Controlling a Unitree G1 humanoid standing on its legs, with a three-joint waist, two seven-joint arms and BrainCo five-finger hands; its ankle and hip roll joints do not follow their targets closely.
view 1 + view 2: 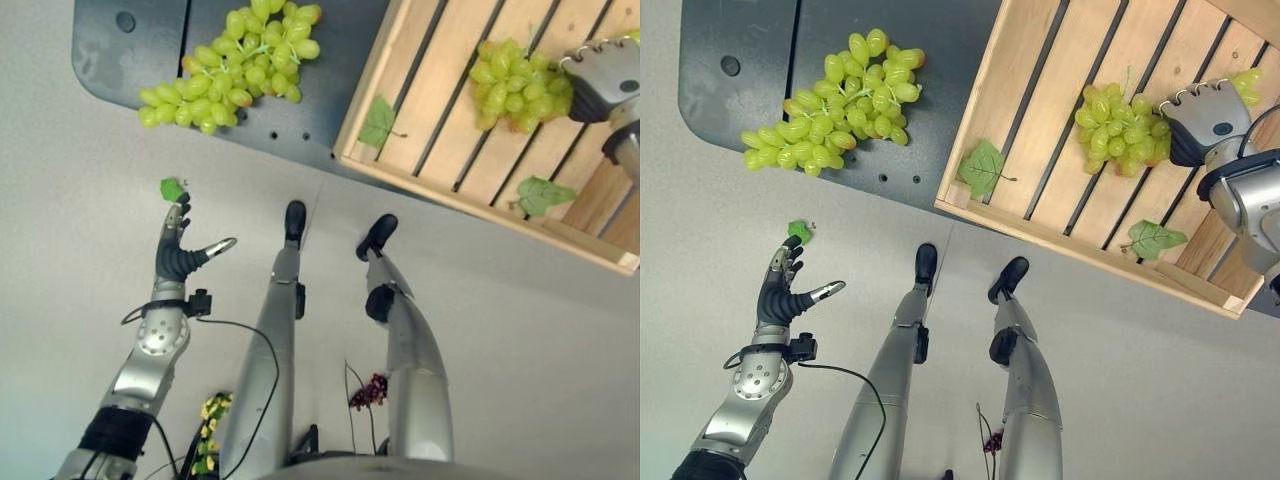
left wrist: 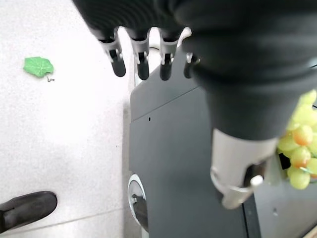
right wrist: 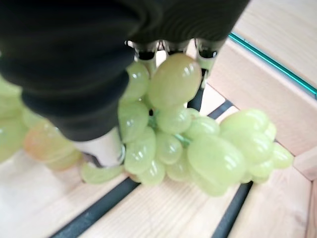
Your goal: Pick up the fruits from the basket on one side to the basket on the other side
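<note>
Grape bunch (image 1: 1118, 128): lying inside the wooden crate (image 1: 1040, 110) on its slats, right hand (image 1: 1202, 122) against it, fingers curled round the grapes. Second grape bunch (image 1: 830, 108): on the dark platform (image 1: 930, 150) beside the crate. Left hand (image 1: 785, 285): away from the crate over the floor, fingers relaxed and holding nothing, a small green leaf (image 1: 798, 231) on the floor far below it.

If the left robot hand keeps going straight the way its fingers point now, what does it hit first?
Probably the dark platform, ahead of the left robot hand. Height is unclear.
</note>
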